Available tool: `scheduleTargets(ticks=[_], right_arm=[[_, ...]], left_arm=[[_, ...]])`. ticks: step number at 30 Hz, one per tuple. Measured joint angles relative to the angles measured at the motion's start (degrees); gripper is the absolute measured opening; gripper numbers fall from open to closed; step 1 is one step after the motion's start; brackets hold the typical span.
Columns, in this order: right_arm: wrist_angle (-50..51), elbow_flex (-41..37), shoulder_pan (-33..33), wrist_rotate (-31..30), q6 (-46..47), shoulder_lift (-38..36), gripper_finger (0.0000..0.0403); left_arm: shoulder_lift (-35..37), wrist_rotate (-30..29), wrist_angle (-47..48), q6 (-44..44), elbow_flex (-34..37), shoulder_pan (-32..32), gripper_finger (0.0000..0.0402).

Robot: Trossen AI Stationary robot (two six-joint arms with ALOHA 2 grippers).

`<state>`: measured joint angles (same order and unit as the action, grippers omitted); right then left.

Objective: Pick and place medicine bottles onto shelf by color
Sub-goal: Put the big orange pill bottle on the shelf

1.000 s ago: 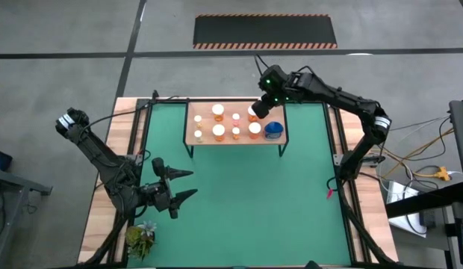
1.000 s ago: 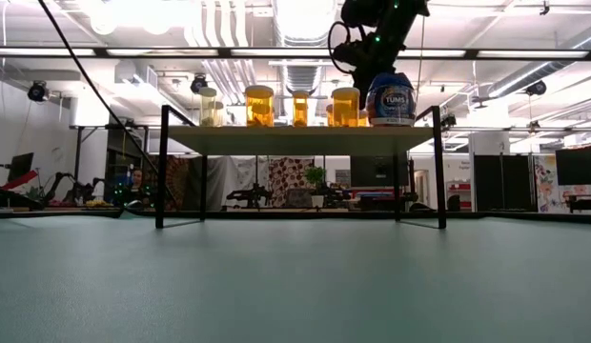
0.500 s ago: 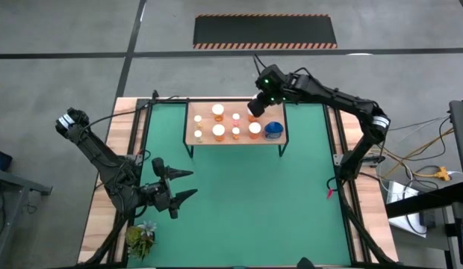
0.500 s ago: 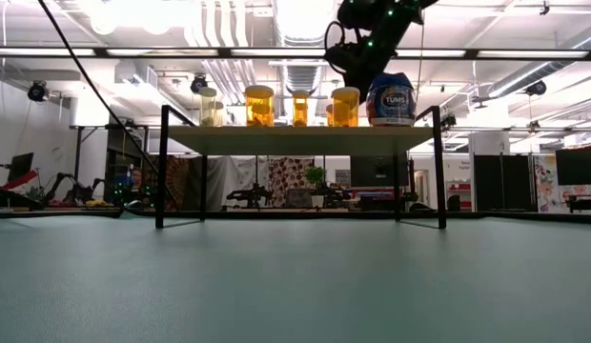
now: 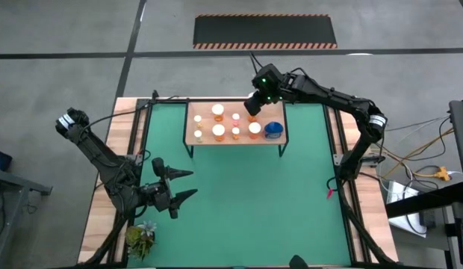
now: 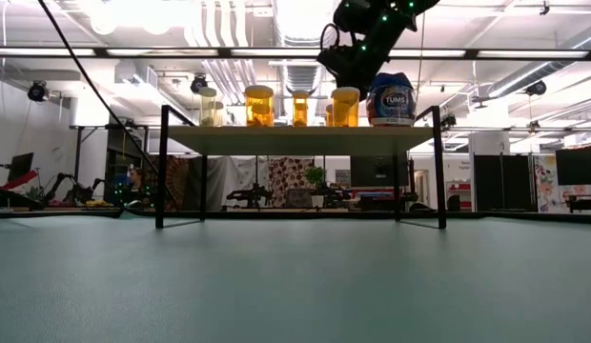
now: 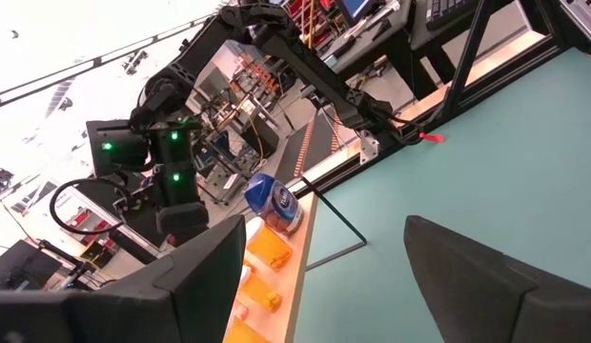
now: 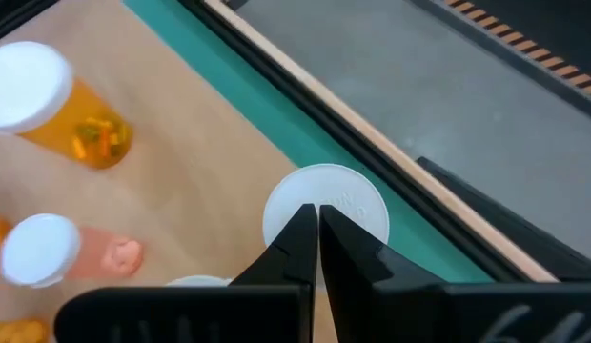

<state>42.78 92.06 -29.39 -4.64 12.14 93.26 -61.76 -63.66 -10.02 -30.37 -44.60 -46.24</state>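
Observation:
The light-wood shelf (image 5: 246, 140) stands at the far middle of the green mat. Several orange bottles with white caps (image 5: 218, 131) and one blue bottle (image 5: 273, 130) stand on it; they also show in the low view (image 6: 260, 105). My right gripper (image 8: 317, 219) is shut and hovers above a white-capped bottle (image 8: 353, 205) at the shelf's far right part, near its far edge. In the low view my right gripper (image 6: 351, 67) is above the bottle tops. My left gripper (image 5: 183, 184) is open and empty over the mat at the left.
A small green plant (image 5: 140, 239) stands at the near left corner. The wooden table rim (image 5: 127, 149) frames the mat. The mat in front of the shelf (image 5: 254, 202) is bare. The shelf's thin black legs (image 6: 163, 167) stand on the mat.
My right gripper has stayed at about the same height above the bottles and shifted toward the table's left and far edge, over the shelf's far right part. The bottles on the shelf have stayed in place.

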Motion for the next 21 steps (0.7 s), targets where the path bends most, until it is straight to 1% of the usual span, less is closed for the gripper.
scheduleTargets(ticks=[2,5,21], right_arm=[[0.2,0.3,0.0,1.4,0.0,0.0,0.0009],[-0.3,0.6,0.2,1.8,0.0,0.0,0.0009],[-1.1,0.5,0.3,1.8,-0.1,-0.2,0.0009]], left_arm=[[0.0,0.0,0.0,0.0,0.0,0.0,0.027],[0.0,0.0,0.0,0.0,0.0,0.0,0.027],[0.0,0.0,0.0,0.0,0.0,0.0,0.027]])
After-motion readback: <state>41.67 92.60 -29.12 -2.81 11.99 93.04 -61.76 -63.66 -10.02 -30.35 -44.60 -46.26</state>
